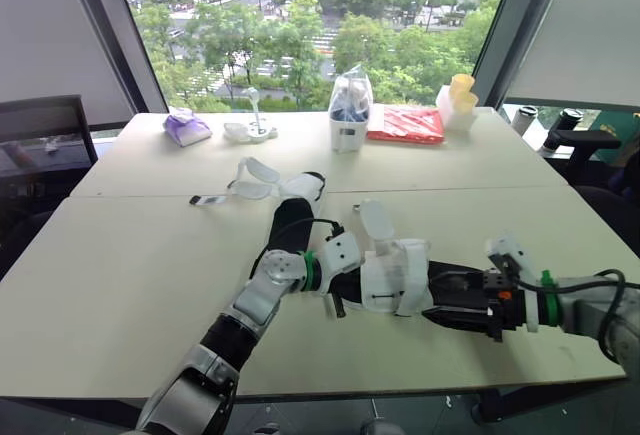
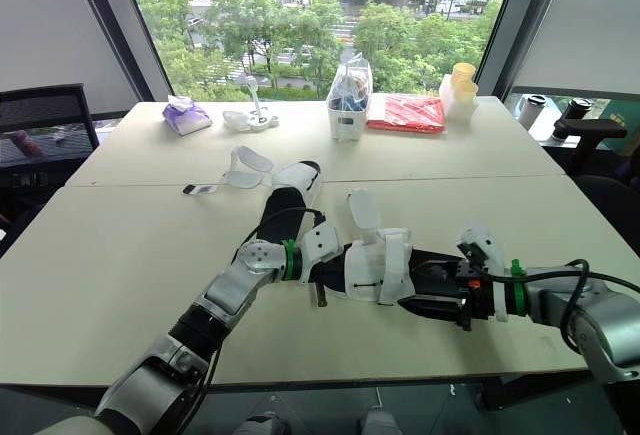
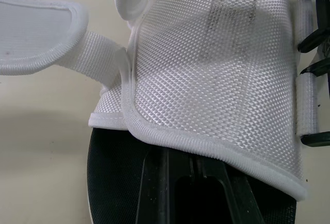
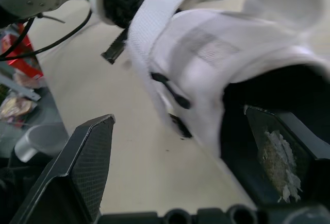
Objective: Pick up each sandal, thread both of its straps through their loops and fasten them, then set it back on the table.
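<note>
One sandal point(image 1: 395, 275) lies near the front of the bench point(image 1: 120, 285), between the two tools. The left tool point(image 1: 342, 285) is at one end of it, close against the white mesh upper; it is closed. The right tool point(image 1: 440, 312) meets the other end, spread wide and gripping nothing. One finger point(image 4: 85, 167) stands clear over bare bench, and the other lies by the black sole. One strap point(image 1: 378, 220) sticks up loose. The second sandal point(image 1: 290, 190) lies farther back, near mid-bench, with its straps splayed. By the window stand a tub point(image 1: 350, 120), a red packet point(image 1: 405, 123) and cups point(image 1: 460, 97).
</note>
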